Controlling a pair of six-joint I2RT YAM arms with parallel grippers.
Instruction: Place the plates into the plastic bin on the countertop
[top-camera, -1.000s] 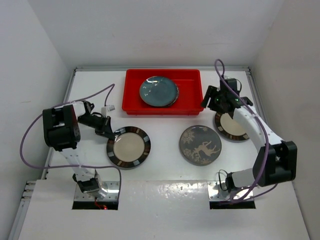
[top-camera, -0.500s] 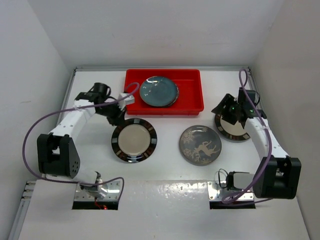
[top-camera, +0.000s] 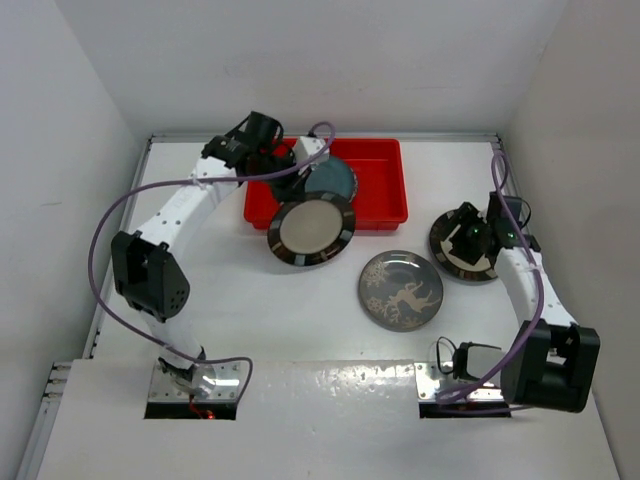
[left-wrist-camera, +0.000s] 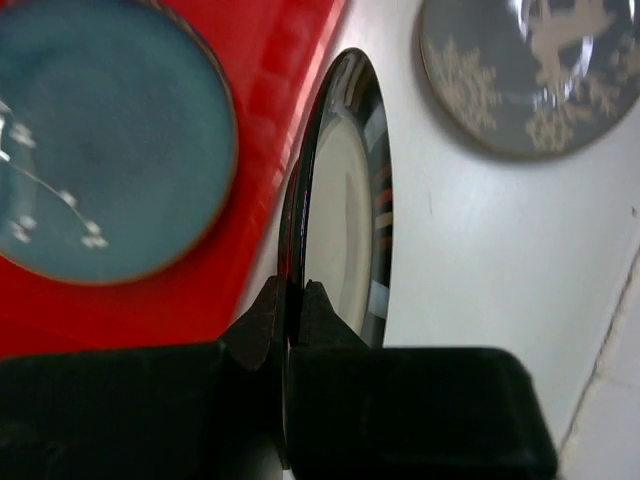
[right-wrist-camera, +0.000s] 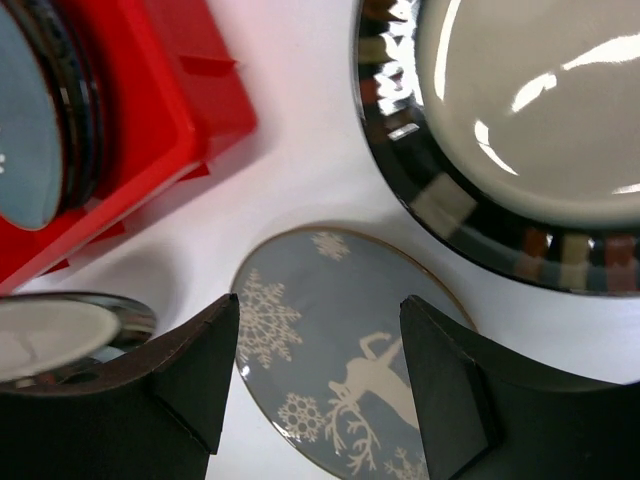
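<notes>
White countertop (top-camera: 300, 330), red plastic bin (top-camera: 385, 185) at the back with a teal plate (top-camera: 335, 178) inside. The striped-rim plate (top-camera: 311, 229) has left its near-left spot and now hangs tilted over the bin's front wall, the left gripper (left-wrist-camera: 292, 300) clamped on its rim; the drop-in looks next. The right gripper (right-wrist-camera: 320, 310) has moved over the second striped plate (top-camera: 465, 250), jaws apart, holding nothing. The deer plate (top-camera: 401, 291) hasn't moved.

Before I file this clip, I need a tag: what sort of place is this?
Likely a robot test booth: white walls box in a white table, two bolted arms, plates, red bin.
</notes>
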